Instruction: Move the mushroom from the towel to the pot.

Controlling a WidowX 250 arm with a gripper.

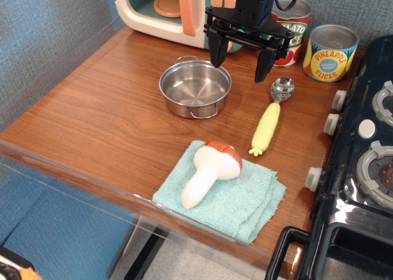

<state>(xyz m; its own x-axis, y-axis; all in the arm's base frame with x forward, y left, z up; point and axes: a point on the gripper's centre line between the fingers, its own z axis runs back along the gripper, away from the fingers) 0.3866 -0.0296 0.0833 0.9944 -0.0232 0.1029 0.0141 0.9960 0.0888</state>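
Note:
The mushroom (210, 171) lies on the light teal towel (245, 200) near the table's front edge, its cream stem pointing front-left and its orange-brown cap toward the back. The small steel pot (194, 88) stands empty behind it, at the table's middle. My gripper (241, 67) hangs open and empty above the table, just behind and to the right of the pot, well away from the mushroom. Its two black fingers (217, 51) point down.
A yellow-handled scoop (270, 118) lies right of the pot. A tomato sauce can (293, 29) and a pineapple can (330, 53) stand at the back right. A toy microwave (169, 10) stands at the back. A toy stove (362, 169) borders the right side.

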